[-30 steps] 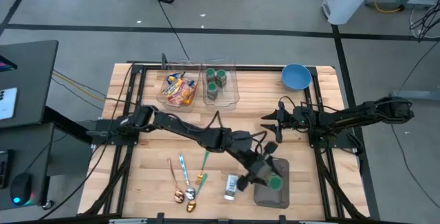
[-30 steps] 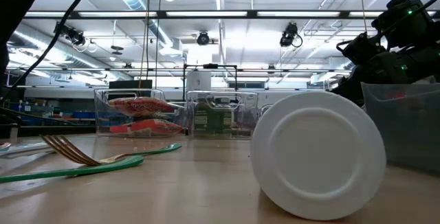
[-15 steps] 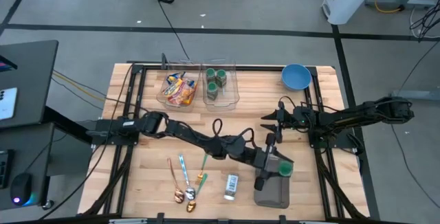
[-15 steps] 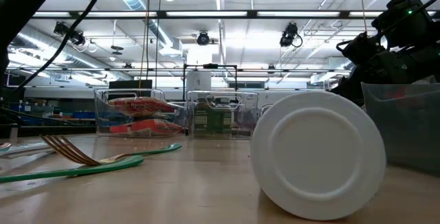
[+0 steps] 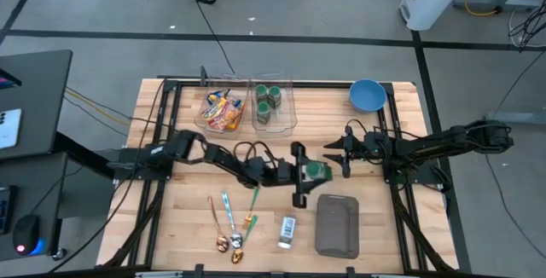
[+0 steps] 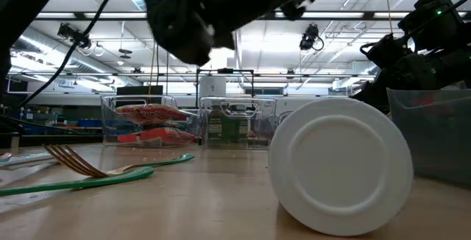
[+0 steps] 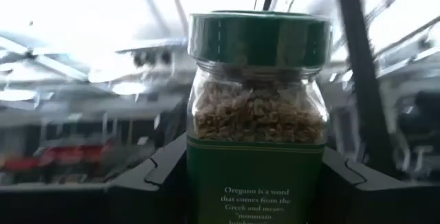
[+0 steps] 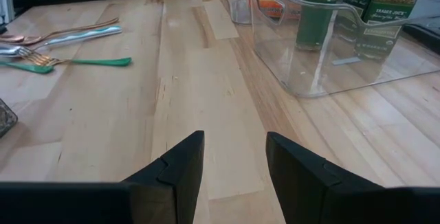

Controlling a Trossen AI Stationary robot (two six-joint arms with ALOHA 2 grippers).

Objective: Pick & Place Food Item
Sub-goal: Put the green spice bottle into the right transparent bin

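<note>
A glass jar of dried herbs with a green lid (image 7: 258, 38) sits between the fingers of my left gripper (image 5: 310, 174), above the middle of the table and clear of the wood. In the high view its green lid (image 5: 318, 172) faces up toward the camera. The grey tray (image 5: 337, 225) lies near the front edge, to the right of the gripper. My right gripper (image 8: 234, 169) waits open at the table's right side (image 5: 341, 154), with bare wood between its fingers. My left gripper pinches the jar's labelled lower body (image 7: 206, 183) between its two fingers (image 7: 155, 183), one on each side. The jar stands across the fingers with its lid end up. It is lifted clear of the table, roughly upright with the lid tipped a little toward the left.
Two clear bins stand at the far edge, one with snack packs (image 5: 222, 109), one with green-lidded jars (image 5: 271, 103). A blue bowl (image 5: 367, 95) is at the far right. Cutlery (image 5: 232, 222) and a small white jar on its side (image 5: 287, 231) lie near the front.
My left gripper has carried the jar away from above the grey tray, toward the table's far edge and left, to the middle of the table. It has tipped from pointing nearly level to pointing somewhat up. The jar has stayed in its hold.
</note>
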